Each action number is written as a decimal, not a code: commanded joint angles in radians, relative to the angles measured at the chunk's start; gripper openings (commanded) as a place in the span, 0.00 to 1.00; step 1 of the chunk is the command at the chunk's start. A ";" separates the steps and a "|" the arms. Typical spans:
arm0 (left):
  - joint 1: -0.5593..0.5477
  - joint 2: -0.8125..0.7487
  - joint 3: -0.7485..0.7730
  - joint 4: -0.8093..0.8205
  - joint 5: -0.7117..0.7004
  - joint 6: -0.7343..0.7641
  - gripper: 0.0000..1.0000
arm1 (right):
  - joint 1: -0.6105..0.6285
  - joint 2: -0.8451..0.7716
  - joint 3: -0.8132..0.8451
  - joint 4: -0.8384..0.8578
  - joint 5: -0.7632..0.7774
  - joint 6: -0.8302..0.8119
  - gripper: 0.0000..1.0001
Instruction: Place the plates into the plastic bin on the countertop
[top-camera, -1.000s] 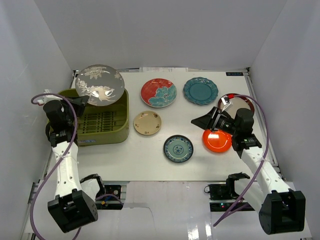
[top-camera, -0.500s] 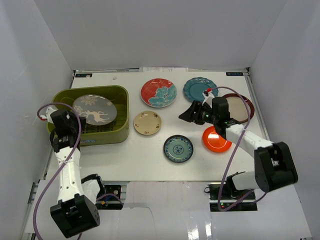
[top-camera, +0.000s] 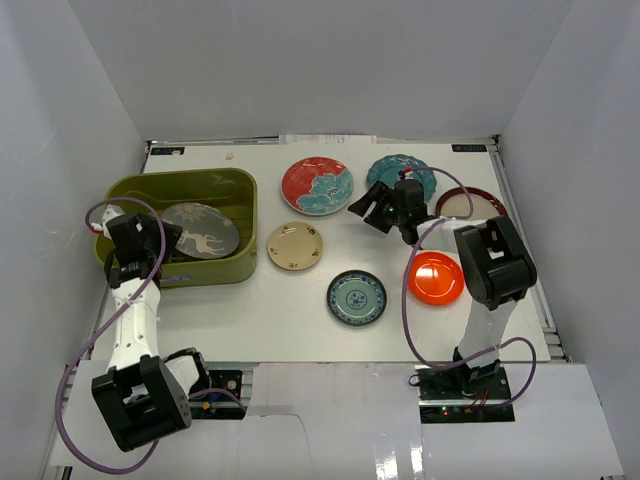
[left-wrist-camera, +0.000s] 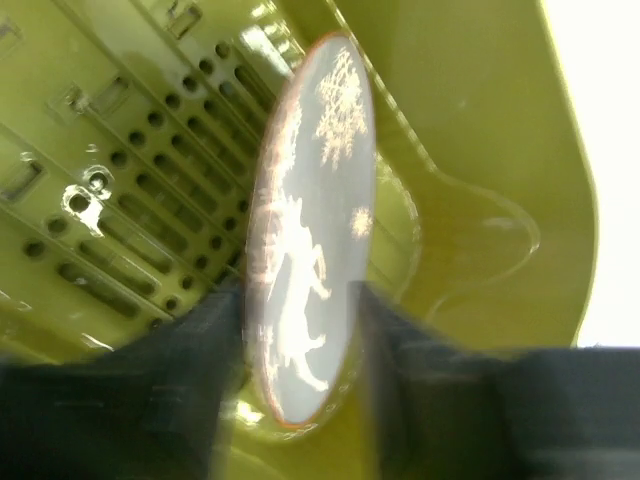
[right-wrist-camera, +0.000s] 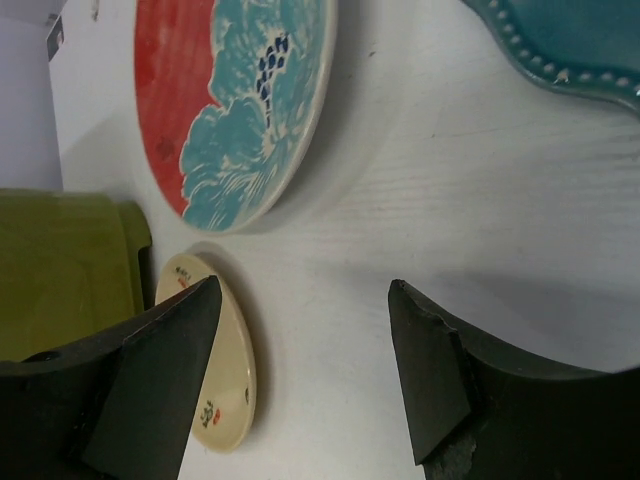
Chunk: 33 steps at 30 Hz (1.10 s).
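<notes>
- Left tool (left-wrist-camera: 297, 300): reaches into the left side of the bin. Its two dark fingers stand apart, with the near edge of the grey deer plate (top-camera: 200, 230) between them. The wrist view is blurred, so I cannot tell whether they touch the plate.
- Grey deer plate: inside the olive-green plastic bin (top-camera: 215, 272), tilted, with its far edge towards the bin's right wall and the slotted floor beneath it.
- Plastic bin: sits at the left of the white worktop (top-camera: 280, 320).
- Small beige plate (top-camera: 295, 246): flat on the worktop just right of the bin.
- Red floral plate (top-camera: 317, 186): behind the beige plate, on the worktop.
- Small blue-patterned plate (top-camera: 357, 297): nearer the front, right of the beige plate.
- Right tool (right-wrist-camera: 305, 290): wide open and holding nothing, over bare worktop between the red floral plate and the scalloped teal plate (top-camera: 400, 167).
- Plain orange plate (top-camera: 436, 278): right of the blue-patterned plate.
- Maroon-rimmed cream plate (top-camera: 470, 203): furthest right, behind the orange plate and partly hidden by the right arm.
</notes>
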 joint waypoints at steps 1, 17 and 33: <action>0.002 -0.004 -0.008 0.102 0.046 -0.011 0.66 | 0.009 0.070 0.096 0.079 0.061 0.079 0.73; -0.008 0.005 0.164 0.089 0.409 0.034 0.98 | 0.050 0.429 0.418 0.088 0.074 0.292 0.47; -0.096 -0.031 0.247 0.158 0.613 -0.117 0.98 | 0.031 0.030 0.279 0.305 0.086 0.254 0.08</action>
